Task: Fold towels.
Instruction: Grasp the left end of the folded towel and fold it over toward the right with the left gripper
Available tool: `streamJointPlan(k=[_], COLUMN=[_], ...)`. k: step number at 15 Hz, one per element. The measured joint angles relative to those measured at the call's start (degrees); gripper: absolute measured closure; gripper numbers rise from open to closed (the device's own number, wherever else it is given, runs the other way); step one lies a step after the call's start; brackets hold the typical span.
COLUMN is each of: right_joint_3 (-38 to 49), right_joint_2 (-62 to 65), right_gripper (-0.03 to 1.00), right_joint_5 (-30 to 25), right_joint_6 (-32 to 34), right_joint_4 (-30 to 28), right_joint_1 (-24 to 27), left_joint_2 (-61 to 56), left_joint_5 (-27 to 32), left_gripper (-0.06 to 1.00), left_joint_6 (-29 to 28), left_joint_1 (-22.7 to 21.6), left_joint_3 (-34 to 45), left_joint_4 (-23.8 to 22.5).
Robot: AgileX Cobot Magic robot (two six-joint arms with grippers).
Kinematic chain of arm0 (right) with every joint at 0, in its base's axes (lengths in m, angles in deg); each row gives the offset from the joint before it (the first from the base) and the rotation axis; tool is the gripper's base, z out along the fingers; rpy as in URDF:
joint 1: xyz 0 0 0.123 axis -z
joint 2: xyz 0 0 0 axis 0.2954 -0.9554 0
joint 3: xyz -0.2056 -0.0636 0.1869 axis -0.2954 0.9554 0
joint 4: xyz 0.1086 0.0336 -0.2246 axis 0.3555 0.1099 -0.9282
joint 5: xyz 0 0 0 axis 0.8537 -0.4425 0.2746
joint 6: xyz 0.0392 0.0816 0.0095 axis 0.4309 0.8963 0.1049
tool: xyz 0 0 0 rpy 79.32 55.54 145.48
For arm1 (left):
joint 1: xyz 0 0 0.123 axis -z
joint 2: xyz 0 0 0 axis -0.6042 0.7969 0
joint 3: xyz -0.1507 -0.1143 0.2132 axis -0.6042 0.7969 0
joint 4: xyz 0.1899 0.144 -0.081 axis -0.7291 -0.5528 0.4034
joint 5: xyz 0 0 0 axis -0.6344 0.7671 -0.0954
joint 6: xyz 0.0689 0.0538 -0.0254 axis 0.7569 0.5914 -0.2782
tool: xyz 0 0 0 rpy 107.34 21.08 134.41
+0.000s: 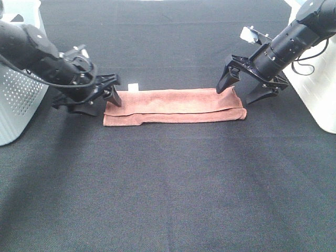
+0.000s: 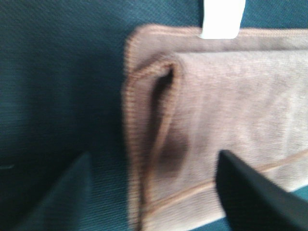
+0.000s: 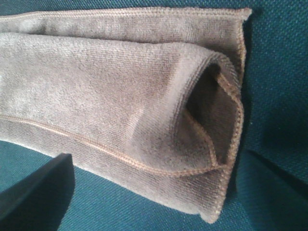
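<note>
The terracotta towel (image 1: 176,106) lies on the black table, folded into a long narrow strip running left to right, with its white tag (image 1: 133,87) at the far left corner. My left gripper (image 1: 102,105) is open and empty, its jaws straddling the towel's left end. My right gripper (image 1: 235,95) is open and empty over the towel's right end. The left wrist view shows the folded left end (image 2: 216,120), the tag (image 2: 221,19) and both dark fingers (image 2: 250,192). The right wrist view shows the right end (image 3: 120,96) with loose open layers, and both fingers (image 3: 33,192).
A white perforated basket (image 1: 16,100) stands at the left edge behind my left arm. A white basket (image 1: 320,89) stands at the right edge beside my right arm. The black table cloth (image 1: 168,184) stretches in front of the towel.
</note>
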Motion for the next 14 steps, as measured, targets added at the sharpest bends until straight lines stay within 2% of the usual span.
streamJointPlan(k=[4,5,7,8,12,14], right_joint_3=[0.0,0.0,0.0,0.0,0.0,0.0], right_joint_2=[0.0,0.0,0.0,0.0,0.0,0.0], right_gripper=[0.11,0.11,0.11,0.11,0.11,0.11], right_joint_5=[0.0,0.0,0.0,0.0,0.0,0.0], right_joint_6=[0.0,0.0,0.0,0.0,0.0,0.0], right_joint_4=[0.0,0.0,0.0,0.0,-0.1,-0.3], right_joint_1=[0.0,0.0,0.0,0.0,0.0,0.0], left_joint_2=[3.8,4.2,4.8,4.9,3.6,-0.2], left_joint_5=[3.7,4.1,4.2,4.2,6.1,6.6], left_gripper=[0.42,0.51,0.81,0.92,0.93,0.93], left_joint_6=[0.0,0.0,0.2,0.6,0.3,-2.1], left_joint_1=[0.3,0.3,0.3,0.3,-0.5,-1.8], left_joint_3=[-4.5,-5.0,-5.6,-5.7,-5.8,-5.8], left_joint_4=[4.4,4.3,2.8,1.3,-2.1,-6.3])
